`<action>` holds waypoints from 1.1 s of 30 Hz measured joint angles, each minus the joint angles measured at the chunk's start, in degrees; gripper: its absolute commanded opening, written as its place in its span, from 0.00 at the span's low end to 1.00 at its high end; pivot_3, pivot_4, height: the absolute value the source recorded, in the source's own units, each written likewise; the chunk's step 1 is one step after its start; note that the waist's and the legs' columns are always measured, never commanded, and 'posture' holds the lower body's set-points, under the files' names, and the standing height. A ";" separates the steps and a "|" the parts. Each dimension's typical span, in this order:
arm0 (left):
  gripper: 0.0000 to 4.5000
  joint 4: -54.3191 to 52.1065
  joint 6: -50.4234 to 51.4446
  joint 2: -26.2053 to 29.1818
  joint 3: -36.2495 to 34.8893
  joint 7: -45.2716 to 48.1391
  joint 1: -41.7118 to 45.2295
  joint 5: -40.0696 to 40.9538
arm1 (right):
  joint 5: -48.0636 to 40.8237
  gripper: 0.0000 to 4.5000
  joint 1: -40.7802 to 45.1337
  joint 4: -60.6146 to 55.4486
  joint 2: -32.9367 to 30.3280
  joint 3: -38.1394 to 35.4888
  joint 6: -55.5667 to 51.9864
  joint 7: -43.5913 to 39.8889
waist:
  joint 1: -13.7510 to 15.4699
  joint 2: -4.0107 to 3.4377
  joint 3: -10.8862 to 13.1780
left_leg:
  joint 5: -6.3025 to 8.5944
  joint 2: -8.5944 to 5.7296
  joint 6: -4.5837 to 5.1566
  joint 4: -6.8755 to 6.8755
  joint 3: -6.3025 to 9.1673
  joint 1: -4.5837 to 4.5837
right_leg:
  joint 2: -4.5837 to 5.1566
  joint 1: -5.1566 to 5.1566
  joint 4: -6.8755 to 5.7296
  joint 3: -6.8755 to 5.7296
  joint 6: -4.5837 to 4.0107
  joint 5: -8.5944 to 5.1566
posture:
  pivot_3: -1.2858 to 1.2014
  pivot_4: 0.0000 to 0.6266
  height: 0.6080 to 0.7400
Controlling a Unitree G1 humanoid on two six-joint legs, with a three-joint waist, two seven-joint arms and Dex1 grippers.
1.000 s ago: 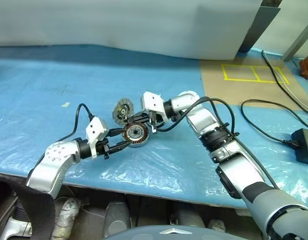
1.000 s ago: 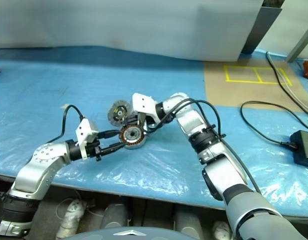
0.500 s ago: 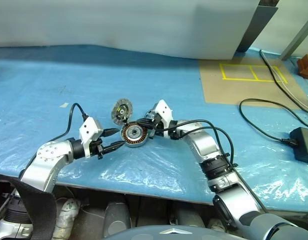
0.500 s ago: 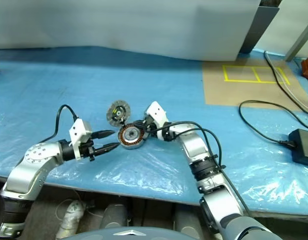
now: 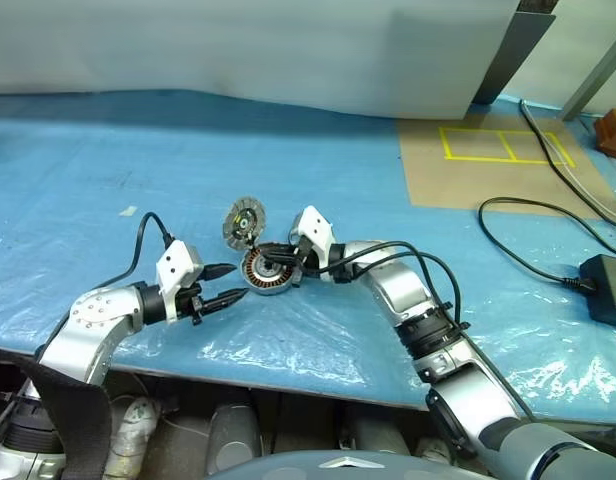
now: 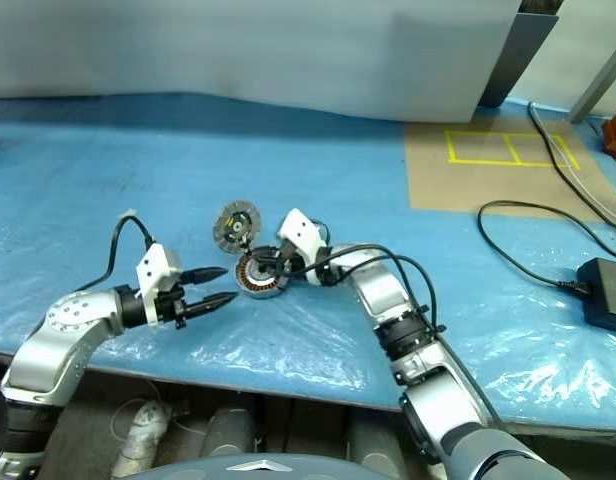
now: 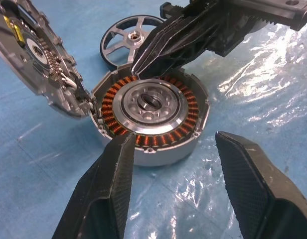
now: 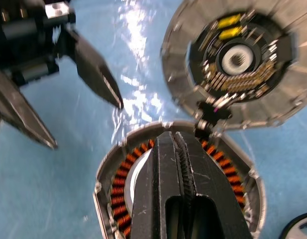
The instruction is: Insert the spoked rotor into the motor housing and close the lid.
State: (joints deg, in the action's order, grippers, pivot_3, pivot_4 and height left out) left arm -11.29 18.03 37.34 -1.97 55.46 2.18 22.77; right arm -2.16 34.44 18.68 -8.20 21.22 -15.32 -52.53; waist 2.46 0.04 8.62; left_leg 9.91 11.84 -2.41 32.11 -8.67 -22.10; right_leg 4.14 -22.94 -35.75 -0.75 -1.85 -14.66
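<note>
Showing one motor housing, one lid, one spoked rotor.

From my station I see the motor housing as a pale grey metal ring holding a band of copper-orange windings around a shiny silver centre, sitting on a bright blue plastic sheet with white glare patches. Tilted against the housing, the lid shows silver-grey ribs, a dark inner field with yellow marks and a white hub, and behind the housing the spoked rotor has a dark rim with silver spokes. Both grippers near the housing have black, finely textured fingers on white and silver arms.
</note>
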 measured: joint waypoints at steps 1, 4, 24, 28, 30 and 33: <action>0.60 0.02 -0.07 -0.04 0.00 -0.04 -0.16 -0.12 | 0.48 0.00 0.02 1.54 -0.04 0.30 1.76 0.16 | 0.01 -0.01 0.00 | 0.00 0.00 0.00 0.00 0.00 0.00 | 0.00 0.00 0.00 0.01 0.00 0.00 | 0.52 0.24 1.00; 0.60 0.02 -0.56 -0.55 0.19 -0.09 -0.11 -0.35 | 2.15 0.00 1.11 4.07 0.00 1.19 5.11 0.51 | -0.03 0.00 0.00 | 0.00 0.00 0.00 0.01 -0.01 0.22 | 0.01 0.20 -0.01 0.03 0.00 0.00 | 0.52 0.24 1.00; 0.60 2.48 -3.31 -1.59 1.34 1.15 0.28 -1.44 | -0.26 0.00 2.33 3.75 0.99 0.61 0.91 -0.33 | -0.04 -0.01 0.01 | 0.00 0.00 0.00 -0.04 -0.03 0.05 | 0.00 0.00 0.03 0.05 0.00 0.00 | 0.52 0.24 1.00; 0.60 2.52 -3.87 -1.61 1.38 1.22 0.20 -1.45 | 3.01 0.00 2.36 4.55 1.15 3.18 5.33 1.20 | -0.03 -0.01 0.01 | 0.01 0.00 0.00 -0.04 -0.03 0.09 | 0.00 0.06 0.03 0.05 0.00 0.00 | 0.52 0.24 1.00; 0.60 2.60 -4.10 -1.61 1.38 1.25 -0.03 -1.46 | 2.77 0.00 2.34 4.35 1.09 2.82 4.77 0.88 | -0.03 -0.01 0.01 | 0.01 0.00 0.00 -0.04 -0.03 0.11 | 0.00 0.08 0.02 0.06 0.00 0.00 | 0.52 0.24 1.00; 0.60 2.95 -4.45 -1.62 1.39 1.27 -0.17 -1.47 | -1.10 0.00 1.37 2.37 0.82 0.29 -0.33 -1.76 | 0.12 -0.01 0.01 | 0.01 0.00 0.01 -0.03 -0.02 0.09 | 0.00 0.08 0.03 0.05 0.00 0.00 | 0.52 0.24 1.00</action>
State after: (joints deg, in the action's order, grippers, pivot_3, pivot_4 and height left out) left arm -8.34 13.57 35.72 -0.58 56.73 2.01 21.29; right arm -3.26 35.81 21.04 -7.38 21.51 -15.65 -54.29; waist 2.58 0.03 8.63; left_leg 9.92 11.84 -2.40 32.08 -8.69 -22.01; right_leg 4.14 -22.86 -35.72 -0.70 -1.85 -14.66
